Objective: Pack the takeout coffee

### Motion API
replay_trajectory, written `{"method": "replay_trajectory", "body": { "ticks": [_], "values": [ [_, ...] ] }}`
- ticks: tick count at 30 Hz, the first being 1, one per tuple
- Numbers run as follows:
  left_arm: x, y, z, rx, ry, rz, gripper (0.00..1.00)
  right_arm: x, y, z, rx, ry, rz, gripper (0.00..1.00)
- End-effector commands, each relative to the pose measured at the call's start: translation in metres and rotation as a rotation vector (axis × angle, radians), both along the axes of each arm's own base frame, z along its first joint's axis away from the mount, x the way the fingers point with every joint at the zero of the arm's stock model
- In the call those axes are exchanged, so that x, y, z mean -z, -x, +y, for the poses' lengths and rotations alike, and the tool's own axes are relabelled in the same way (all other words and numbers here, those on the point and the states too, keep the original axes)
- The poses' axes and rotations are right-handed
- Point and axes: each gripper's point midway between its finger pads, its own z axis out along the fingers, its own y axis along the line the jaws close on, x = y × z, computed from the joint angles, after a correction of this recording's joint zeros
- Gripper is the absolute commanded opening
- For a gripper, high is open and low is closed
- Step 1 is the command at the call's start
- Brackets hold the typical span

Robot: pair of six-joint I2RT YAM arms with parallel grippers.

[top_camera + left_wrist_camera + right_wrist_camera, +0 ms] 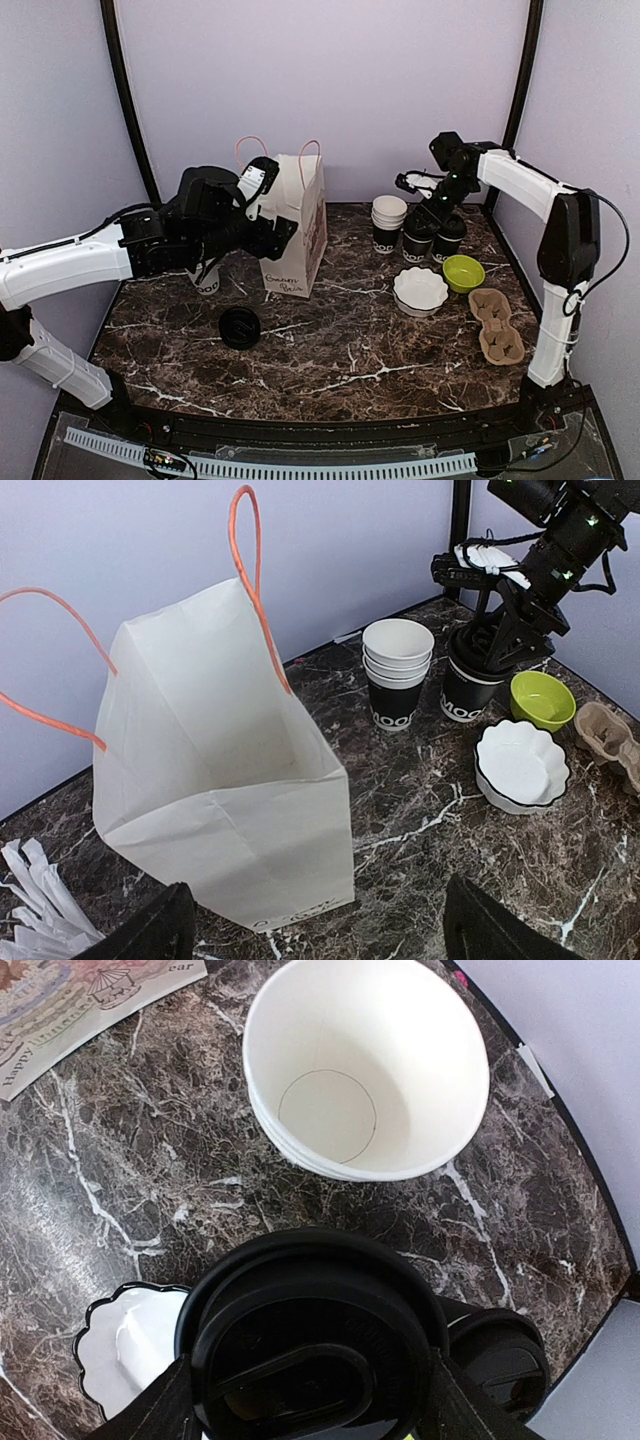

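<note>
Two takeout coffee cups are side by side at the back right, black with black lids. My right gripper (432, 215) holds the left one (417, 240) above the table. In the right wrist view its lid (315, 1340) fills the space between my fingers, which press against both sides of it. The second cup (449, 238) stands just beside it, its lid (503, 1360) showing at the lower right. The white paper bag (297, 225) stands open with orange handles. My left gripper (320, 940) hangs open beside and above the bag (230, 810), holding nothing.
A stack of lidless cups (388, 222) stands left of the coffees. A white scalloped bowl (421, 290), a green bowl (463, 272) and a cardboard cup carrier (497, 325) lie at the right. A loose black lid (240, 327) lies at the front left. White sticks (35, 900) are beside the bag.
</note>
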Motion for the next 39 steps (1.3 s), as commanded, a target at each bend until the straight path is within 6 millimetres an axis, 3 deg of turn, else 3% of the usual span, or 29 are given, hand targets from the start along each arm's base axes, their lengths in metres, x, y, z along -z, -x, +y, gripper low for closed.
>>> {"method": "replay_trajectory", "body": {
  "ticks": [1,4,7,9,13,15,19,24,27,33,39],
  "values": [
    [-0.001,0.003,0.001,0.012,0.018,0.007,0.88,0.008,-0.018,0.000,0.043,-0.025,-0.011,0.71],
    [-0.004,0.002,-0.001,0.016,0.008,0.014,0.88,0.014,-0.020,-0.002,0.058,-0.040,0.015,0.76],
    [-0.011,0.004,0.001,0.020,-0.017,0.028,0.88,0.006,-0.016,0.001,0.051,-0.063,0.019,0.85],
    [-0.025,0.004,0.005,0.012,-0.029,0.016,0.88,-0.004,-0.012,0.001,0.055,-0.076,0.008,0.88],
    [-0.076,-0.003,0.026,-0.076,-0.045,-0.056,0.91,-0.032,-0.002,0.001,0.059,-0.113,-0.034,0.91],
    [-0.095,-0.015,0.043,-0.158,-0.054,-0.068,0.92,-0.046,0.006,-0.001,0.060,-0.130,-0.055,0.91],
    [-0.108,-0.055,0.068,-0.253,-0.046,0.024,0.89,-0.074,0.030,0.000,0.041,-0.193,-0.099,0.90],
    [-0.103,-0.085,0.069,-0.252,-0.058,0.164,0.89,-0.095,0.060,-0.004,0.022,-0.226,-0.136,0.89],
    [-0.085,-0.099,0.071,-0.244,-0.043,0.249,0.89,-0.101,0.075,-0.009,0.017,-0.227,-0.160,0.89],
    [-0.052,-0.120,0.073,-0.259,-0.014,0.353,0.87,-0.089,0.095,-0.018,0.021,-0.209,-0.148,0.88],
    [-0.030,-0.124,0.080,-0.285,-0.037,0.413,0.83,-0.078,0.097,-0.015,0.019,-0.223,-0.129,0.88]
  ]
}}
